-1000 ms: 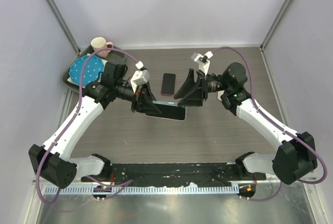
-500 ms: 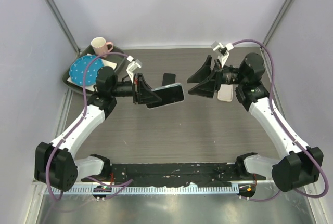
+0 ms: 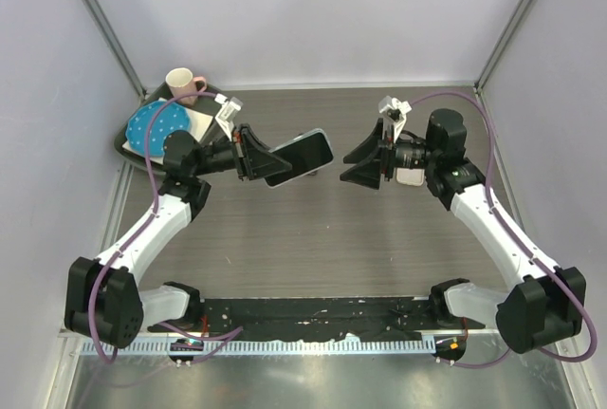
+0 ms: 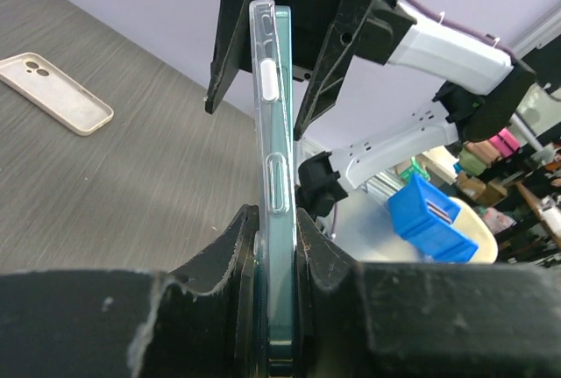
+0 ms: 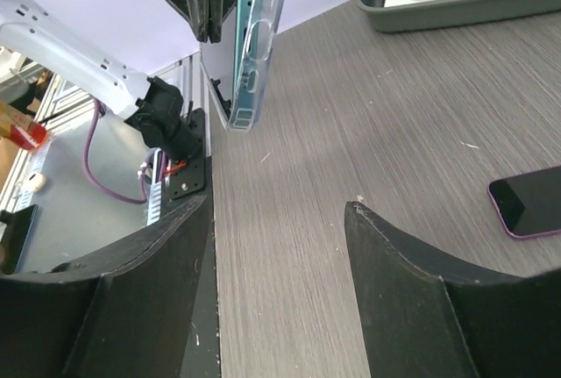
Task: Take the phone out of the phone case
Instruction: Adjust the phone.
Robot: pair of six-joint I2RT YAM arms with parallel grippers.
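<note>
The left gripper (image 4: 273, 236) is clamping the phone (image 4: 282, 185), edge-up in its clear phone case (image 4: 265, 89). The right gripper (image 5: 279, 211) is gaping, empty.

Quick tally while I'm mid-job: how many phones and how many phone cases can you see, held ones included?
Phones: 2, the teal phone and the dark phone
Cases: 2, the clear case and the beige case
Total: 4

The cased phone (image 3: 302, 156) is above the table (image 3: 313, 238). Left of it sits a tray (image 3: 123, 143) holding a plate (image 3: 156, 129), with a mug (image 3: 182, 82) behind; right, an empty case (image 4: 54, 93).
</note>
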